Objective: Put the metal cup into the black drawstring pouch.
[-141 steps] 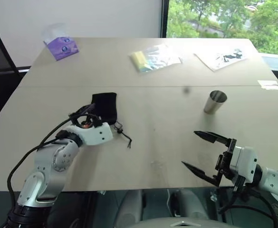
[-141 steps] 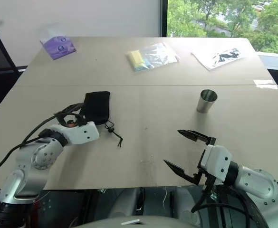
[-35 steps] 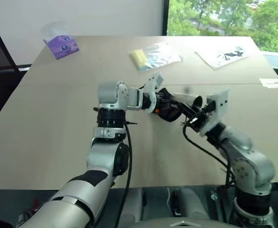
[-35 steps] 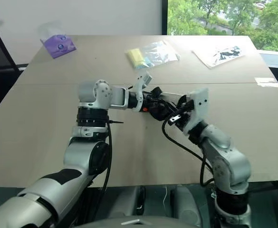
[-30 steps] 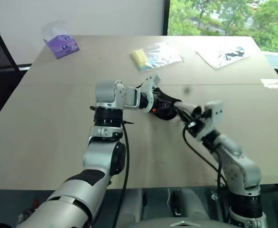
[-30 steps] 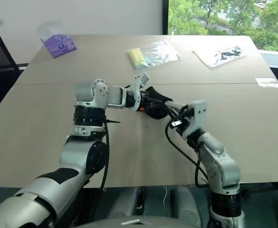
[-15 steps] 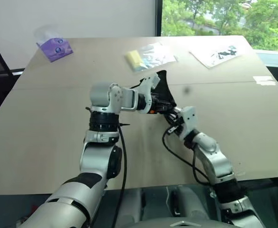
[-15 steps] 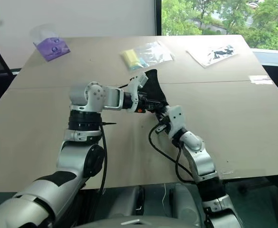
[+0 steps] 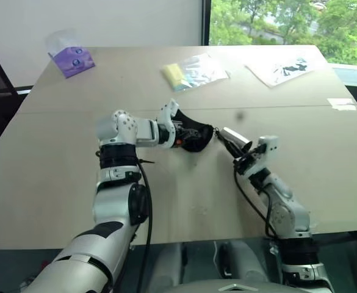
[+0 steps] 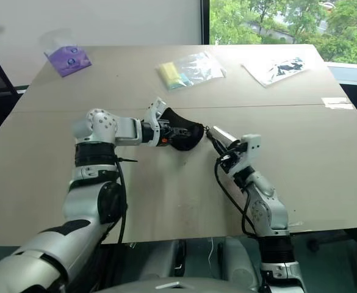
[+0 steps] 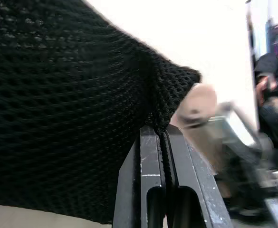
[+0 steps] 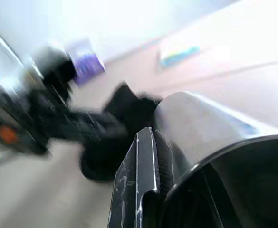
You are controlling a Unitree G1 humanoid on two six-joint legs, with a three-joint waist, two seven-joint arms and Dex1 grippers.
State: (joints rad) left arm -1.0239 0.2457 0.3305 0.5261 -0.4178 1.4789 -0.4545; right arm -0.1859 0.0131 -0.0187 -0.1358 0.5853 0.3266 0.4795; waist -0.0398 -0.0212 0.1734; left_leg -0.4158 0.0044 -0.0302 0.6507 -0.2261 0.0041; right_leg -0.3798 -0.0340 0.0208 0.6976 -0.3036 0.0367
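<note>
Above the table (image 9: pixel 56 183), the left gripper (image 9: pixel 187 135) is clamped on the black drawstring pouch (image 9: pixel 193 138). The right gripper (image 9: pixel 230 143) pinches the metal cup (image 9: pixel 234 137), apparently just outside the pouch mouth; insertion remains.

The left arm rises from about 7 o'clock in the head views, bends at the elbow and runs level toward 3 o'clock. Its left hand (image 9: pixel 179 130) is pinched tight, the two black fingers (image 11: pixel 150 183) pressed together on a fold of the black pouch (image 9: pixel 193 137). The right arm comes up from about 5 o'clock and leans toward 11 o'clock. Its right hand (image 9: pixel 234 146) is clamped on the wall of the metal cup (image 9: pixel 234 137), one finger (image 12: pixel 139 185) lying along the cup's outside. The two hands are near each other, not touching.
</note>
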